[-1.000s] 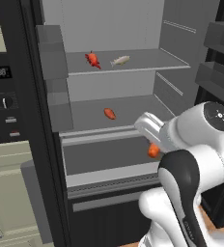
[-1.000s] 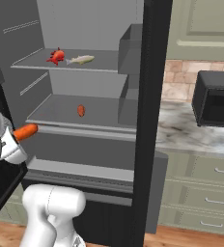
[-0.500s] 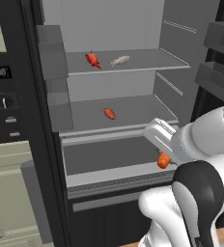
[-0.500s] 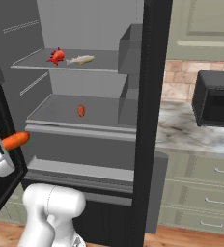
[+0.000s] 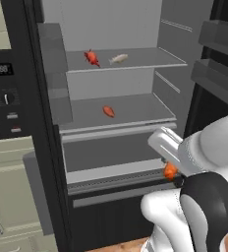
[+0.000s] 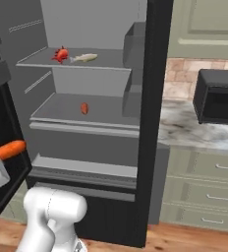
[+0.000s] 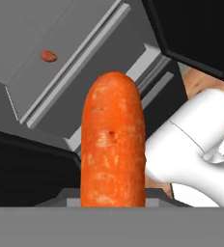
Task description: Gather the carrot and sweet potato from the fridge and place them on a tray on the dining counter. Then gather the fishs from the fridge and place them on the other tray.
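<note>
The carrot could slip out and fall to the floor. It is long and smooth, and most of it sticks out past the place where it is held, so a fast swing of the arm could shake it loose. The arm also has to turn away from the fridge, and the black door is very near the carrot at 9 o'clock in the right base view. A bump on that door could knock the carrot free. There is more to go wrong later too. The sweet potato sits on the middle shelf, and the red fish and the pale fish lie on the top shelf, so the robot must come back for them and not mix up the trays.

The gripper is closed tight on the carrot. Its fingers sit well apart, with the thick body of the carrot between them. In the hand view the carrot stands straight up from 6 o'clock toward 12 o'clock, right in the middle. In the left base view only a small orange bit peeks out under the white hand, at about 4 o'clock, low and in front of the fridge drawer. The carrot is out of the fridge now, held in the air.
</note>
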You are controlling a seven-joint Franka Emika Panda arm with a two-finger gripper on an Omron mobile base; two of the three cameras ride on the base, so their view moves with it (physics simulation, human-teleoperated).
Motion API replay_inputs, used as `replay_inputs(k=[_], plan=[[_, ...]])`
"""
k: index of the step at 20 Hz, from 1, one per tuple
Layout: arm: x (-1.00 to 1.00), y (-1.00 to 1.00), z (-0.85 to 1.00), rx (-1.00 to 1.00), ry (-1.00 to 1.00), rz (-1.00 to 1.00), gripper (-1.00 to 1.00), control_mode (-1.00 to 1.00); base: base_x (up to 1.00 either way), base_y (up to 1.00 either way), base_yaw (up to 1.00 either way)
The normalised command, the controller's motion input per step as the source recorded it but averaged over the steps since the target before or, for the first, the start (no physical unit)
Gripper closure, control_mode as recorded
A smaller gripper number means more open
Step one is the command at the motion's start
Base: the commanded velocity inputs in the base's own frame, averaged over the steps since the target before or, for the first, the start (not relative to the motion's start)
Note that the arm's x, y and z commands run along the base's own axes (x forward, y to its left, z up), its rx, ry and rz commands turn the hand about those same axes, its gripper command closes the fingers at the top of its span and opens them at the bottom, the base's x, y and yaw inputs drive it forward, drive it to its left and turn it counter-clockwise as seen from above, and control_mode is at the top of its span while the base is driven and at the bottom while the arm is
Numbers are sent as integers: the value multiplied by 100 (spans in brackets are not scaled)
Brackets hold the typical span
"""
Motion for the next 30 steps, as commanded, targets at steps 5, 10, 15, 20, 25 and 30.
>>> replay_inputs(k=[5,10,15,20,25,30], plan=[[0,0,0,0,0,0,100,100,-57,19,-10],[0,0,0,0,0,0,100,100,-74,0,-22],[0,0,0,0,0,0,100,100,-78,0,-26],[0,0,0,0,0,0,100,100,-73,0,-27],[0,0,0,0,0,0,100,100,-63,0,-31],[0,0,0,0,0,0,100,100,-39,0,-41]])
